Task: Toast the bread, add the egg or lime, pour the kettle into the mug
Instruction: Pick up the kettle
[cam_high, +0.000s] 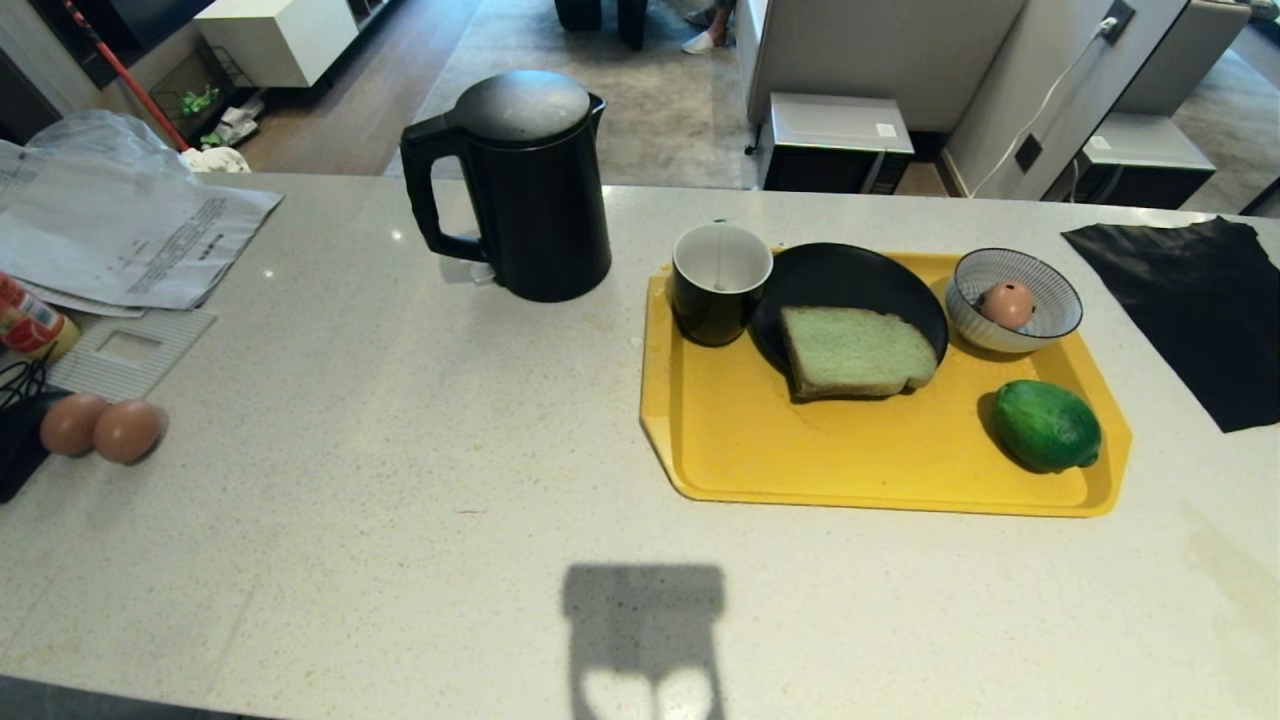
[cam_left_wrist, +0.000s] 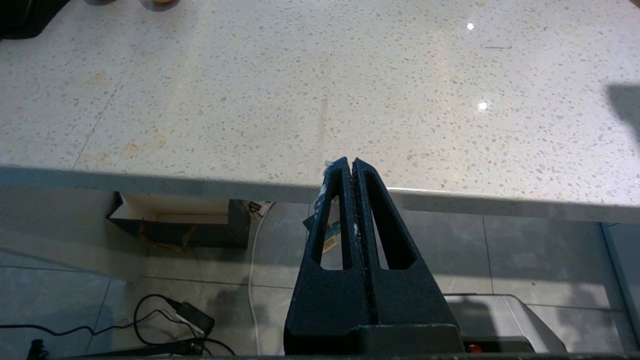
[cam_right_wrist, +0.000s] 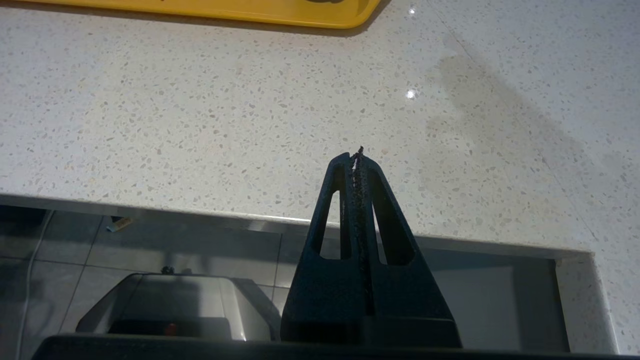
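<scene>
One square spongy bread (cam_high: 855, 352), bumpy round lime (cam_high: 1047, 424).

- Printed sheets of paper (cam_high: 130, 240) on the countertop's left side carry lines of text; the characters cannot be read.
- No other legible markings.

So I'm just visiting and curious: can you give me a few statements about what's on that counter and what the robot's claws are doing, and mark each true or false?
1. The bread lies on a black plate on the yellow tray. True.
2. The kettle stands on the tray. False: it stands on the counter, left of the tray.
3. The striped bowl holds the lime. False: it holds an egg; the lime lies on the tray.
4. The left gripper and right gripper are shut and empty, near the counter edge. True.
5. The mug sits on the tray beside the plate. True.
</scene>
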